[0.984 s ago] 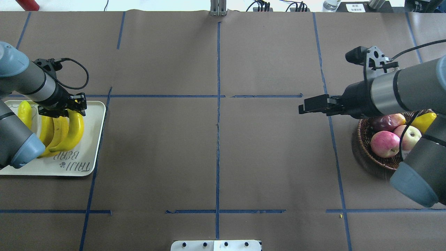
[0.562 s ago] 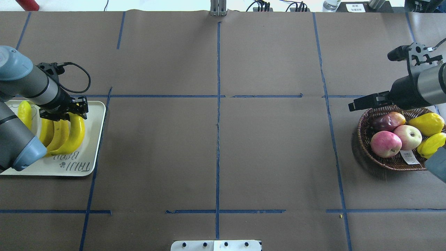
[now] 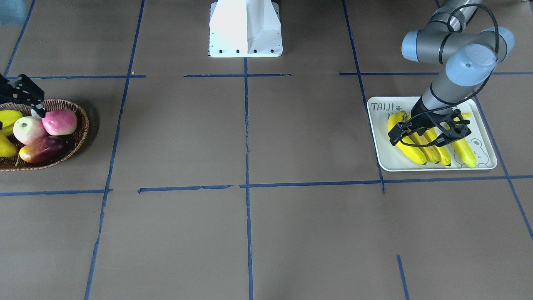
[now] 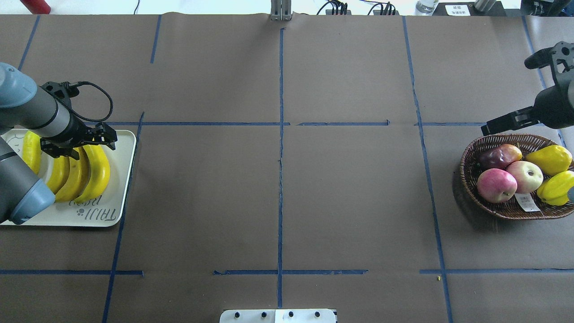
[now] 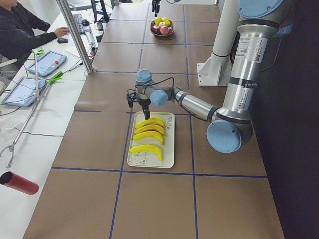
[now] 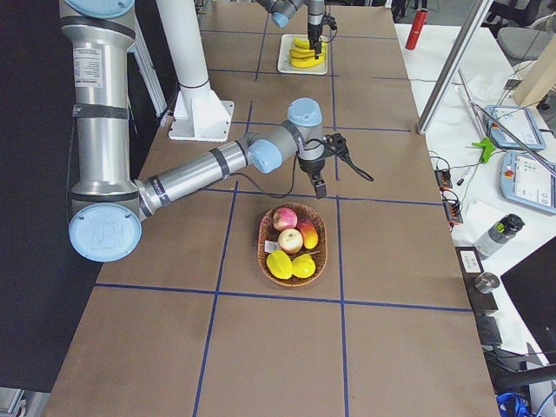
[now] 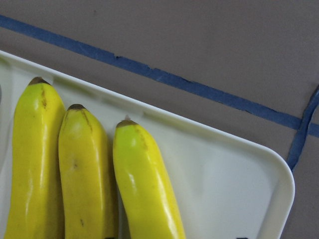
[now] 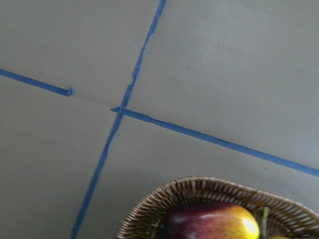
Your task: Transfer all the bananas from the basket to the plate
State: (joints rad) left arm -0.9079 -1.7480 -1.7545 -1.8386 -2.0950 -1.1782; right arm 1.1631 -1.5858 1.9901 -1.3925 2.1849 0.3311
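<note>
Four yellow bananas (image 4: 96, 168) lie side by side on the pale plate (image 4: 127, 170), one of them apart at the far end (image 4: 31, 150). My left gripper (image 4: 78, 144) hovers open just over their tips, its jaws spread wide and holding nothing. The left wrist view looks down on three banana tips (image 7: 142, 184) and the plate's corner (image 7: 234, 179). The wicker basket (image 4: 466, 184) sits at the right edge of the table. My right gripper (image 4: 487, 129) hangs beyond its far rim, wide open.
The basket holds two pink-red apples (image 4: 495, 185), a dark mango (image 4: 498, 156) and two yellow fruits (image 4: 549, 159). Blue tape lines cross the brown table cover. The white robot base (image 3: 245, 29) stands mid-table on the robot's side.
My left gripper opened off the outermost banana, which now rests flat on the plate. My right arm drew back to the right, from mid-table to beside the basket.
</note>
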